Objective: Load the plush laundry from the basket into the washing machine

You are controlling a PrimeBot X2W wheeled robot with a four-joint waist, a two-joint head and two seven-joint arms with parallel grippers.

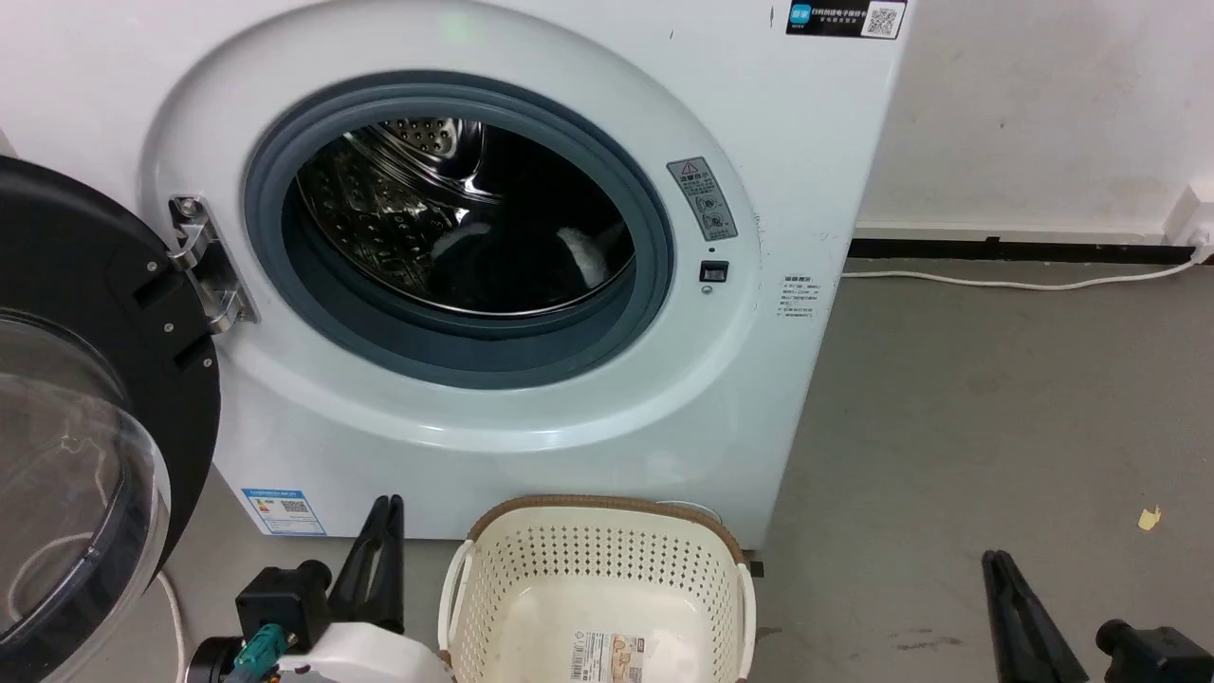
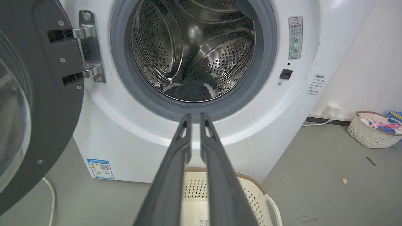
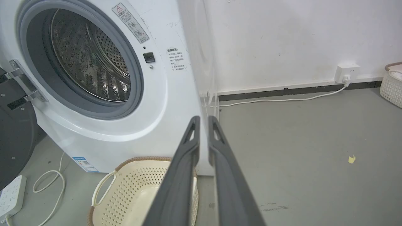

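Surroundings: grey floor with white cable, yellow scrap, white power strip and a second cream basket of coloured items by the wall.

Large white front-loading washing machine: black-rimmed glass door swung open at left.

Fluffy black-and-white plush laundry: on the steel drum's bottom, long axis across the porthole, white patches at both ends.

Cream perforated plastic basket: just before the washer, label on its base.

Left gripper and right gripper: fingers close together, holding nothing.

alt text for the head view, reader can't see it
The plush laundry lies inside the open washing machine; the basket in front of it shows a bare base. The left hand and right hand sit low either side, both shut.
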